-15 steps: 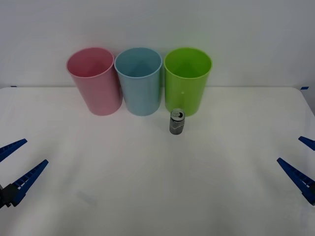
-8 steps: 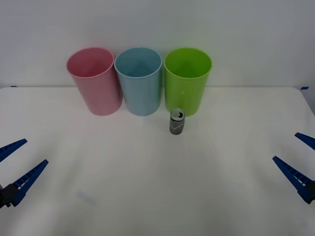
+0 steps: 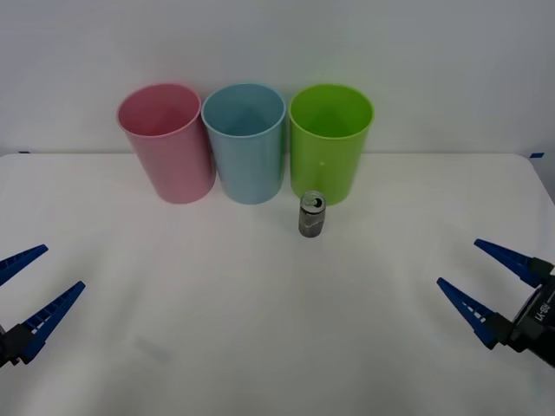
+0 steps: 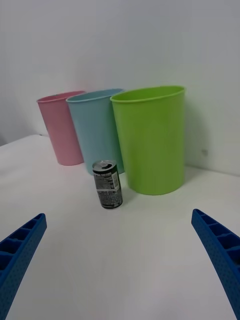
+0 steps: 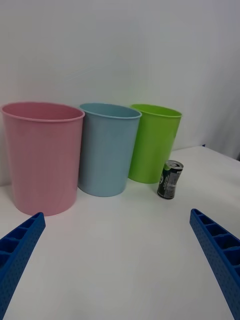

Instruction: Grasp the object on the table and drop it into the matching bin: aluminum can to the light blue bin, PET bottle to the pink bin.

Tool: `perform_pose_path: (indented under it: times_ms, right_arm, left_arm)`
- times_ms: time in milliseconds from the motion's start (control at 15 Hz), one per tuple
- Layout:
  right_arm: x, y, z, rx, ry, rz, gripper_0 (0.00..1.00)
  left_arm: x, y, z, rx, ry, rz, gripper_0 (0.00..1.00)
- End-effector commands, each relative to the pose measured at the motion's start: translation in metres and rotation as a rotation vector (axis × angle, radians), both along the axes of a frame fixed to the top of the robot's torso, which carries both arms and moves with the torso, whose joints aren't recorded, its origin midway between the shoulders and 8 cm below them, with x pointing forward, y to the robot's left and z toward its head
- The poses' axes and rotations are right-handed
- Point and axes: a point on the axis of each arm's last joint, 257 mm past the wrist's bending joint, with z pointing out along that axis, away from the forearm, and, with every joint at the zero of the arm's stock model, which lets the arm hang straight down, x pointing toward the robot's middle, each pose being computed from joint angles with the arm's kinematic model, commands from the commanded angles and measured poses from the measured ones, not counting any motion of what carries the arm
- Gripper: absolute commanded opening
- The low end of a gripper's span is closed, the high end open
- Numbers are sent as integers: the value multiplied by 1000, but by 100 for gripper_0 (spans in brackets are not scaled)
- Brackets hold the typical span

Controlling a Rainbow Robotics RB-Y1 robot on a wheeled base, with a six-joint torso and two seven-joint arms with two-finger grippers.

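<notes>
This looks like a robotics lab or test bench, not a home or shop. A wide plain white table (image 3: 260, 347) runs up to a bare white wall with no decoration or furnishing. Along the table's far edge three identical plastic bins stand in a neat row, pink bin (image 3: 166, 143), light blue bin (image 3: 245, 143) and lime green bin (image 3: 329, 143), like a staged sorting setup. Small blue tape marks (image 3: 537, 155) sit at the table's far corners.

can (image 3: 312, 215) sits just in front of green bin (image 3: 330, 143) | back side blocked | front and both sides wide open table (image 3: 260, 329)
</notes>
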Motion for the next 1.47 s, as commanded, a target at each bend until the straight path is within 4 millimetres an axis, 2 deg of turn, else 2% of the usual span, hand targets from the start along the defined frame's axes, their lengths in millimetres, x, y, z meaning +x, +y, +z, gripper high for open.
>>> perform_pose_path:
  times_ms: [67,533,867,1200,1467]
  right_arm:
    - [16,12,-14,-20,-5,-15,100]
    - [46,46,-41,-63,-1,-41,100]
    - [70,73,-50,-90,-2,-75,100]
    - [103,105,-60,-92,6,-18,100]
    - [120,117,-68,-104,16,3,100]
  left_arm:
    - [0,0,0,0,0,0,100]
    - [0,0,0,0,0,0,100]
    - [0,0,0,0,0,0,100]
    - [0,0,0,0,0,0,100]
    - [0,0,0,0,0,0,100]
